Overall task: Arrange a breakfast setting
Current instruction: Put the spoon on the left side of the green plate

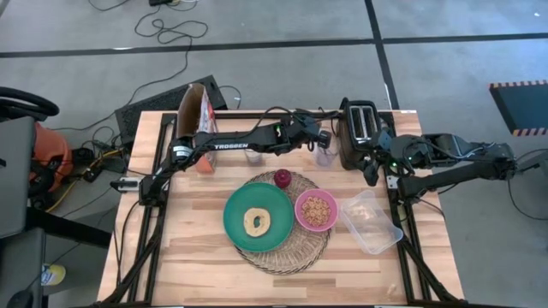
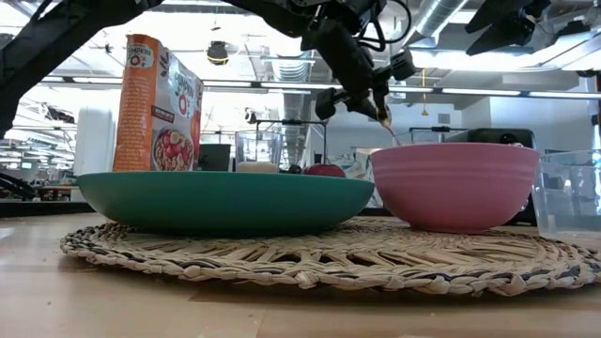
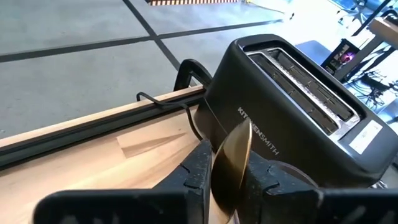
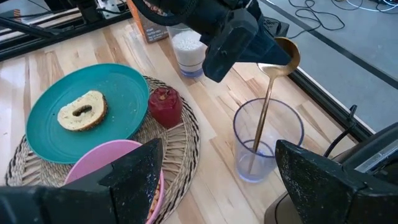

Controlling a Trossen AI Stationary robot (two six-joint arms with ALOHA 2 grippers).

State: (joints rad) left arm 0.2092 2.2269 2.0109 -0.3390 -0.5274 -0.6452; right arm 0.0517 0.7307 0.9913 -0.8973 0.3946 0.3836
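My left gripper [image 4: 273, 59] is shut on the gold spoon [image 4: 266, 106] above a clear glass [image 4: 267, 140] that stands beside the black toaster [image 1: 360, 128]. The spoon's handle reaches down inside the glass. The teal plate [image 1: 235, 218] with the bagel [image 1: 255, 222] and the pink bowl [image 1: 316, 228] of cereal sit on the round straw mat [image 1: 300, 248]. The red fruit [image 1: 282, 178] rests at the mat's far rim. The cereal box [image 1: 199, 120] stands at the far left. My right gripper [image 4: 214, 180] is open and empty, near the toaster. My left gripper pinches the spoon's bowl end [image 3: 235, 155] between its two fingers, which slant down from above. The spoon hangs nearly upright below them, with its handle [image 4: 256, 146] down inside the clear glass. I cannot tell whether the handle's tip touches the glass bottom.
A second glass [image 4: 186, 50] holding something white stands by the cereal box. A clear plastic tub [image 1: 370, 222] lies right of the mat. The toaster stands at the table's far right edge, close to both grippers. Bare wood shows along the near edge [image 1: 188, 274].
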